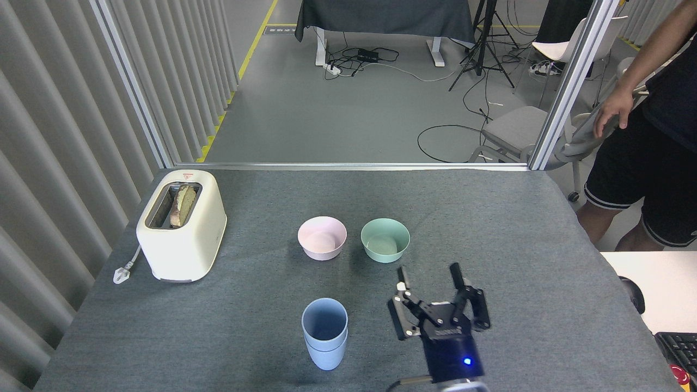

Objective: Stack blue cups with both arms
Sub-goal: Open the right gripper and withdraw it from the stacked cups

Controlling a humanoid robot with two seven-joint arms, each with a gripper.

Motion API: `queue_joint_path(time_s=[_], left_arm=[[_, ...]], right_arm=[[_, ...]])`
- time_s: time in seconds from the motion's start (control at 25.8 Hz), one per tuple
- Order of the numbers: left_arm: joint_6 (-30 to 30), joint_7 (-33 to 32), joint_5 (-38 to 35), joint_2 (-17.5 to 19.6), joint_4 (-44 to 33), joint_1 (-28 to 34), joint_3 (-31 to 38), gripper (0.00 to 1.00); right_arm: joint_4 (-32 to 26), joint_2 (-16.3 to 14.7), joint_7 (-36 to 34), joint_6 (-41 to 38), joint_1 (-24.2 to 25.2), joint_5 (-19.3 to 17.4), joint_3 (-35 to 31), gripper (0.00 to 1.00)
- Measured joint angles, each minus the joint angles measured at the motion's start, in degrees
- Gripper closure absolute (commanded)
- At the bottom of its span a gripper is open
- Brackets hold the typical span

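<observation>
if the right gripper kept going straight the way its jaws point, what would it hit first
Probably nothing: the right gripper, jaws open, points away from the robot, passing right of the mint-green bowl over bare table, though depth is unclear.
</observation>
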Motion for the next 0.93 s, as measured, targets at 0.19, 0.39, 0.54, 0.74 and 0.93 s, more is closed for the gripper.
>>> queue_joint_path(time_s=[0.19,0.39,0.54,0.74,0.93], left_arm=[[-0.1,0.0,0.0,0.0,-0.1,-0.3,0.0,0.0],[-0.6,0.0,-0.4,0.3,0.2,-0.7,0.0,0.0],[-0.8,0.0,-0.7,0.7,1.0,-1.2,0.0,0.0],[-0.9,0.1,-0.7,0.9,1.7,-1.8,0.5,0.0],[-0.8,0.1,-0.5,1.0,1.8,-1.9,0.7,0.0]], right_arm=[[2.3,-2.6,-7.1,-6.8,11.5,-0.4,-11.2,0.0],[5.9,-3.1,-11.8,-9.3,19.0,-0.5,-15.4,0.0],[8.1,-3.6,-12.7,-9.6,21.3,-0.5,-15.9,0.0],[8.7,-4.2,-13.6,-10.4,23.5,-0.5,-16.0,0.0],[8.8,-4.4,-14.0,-11.2,24.4,-0.5,-16.1,0.0]])
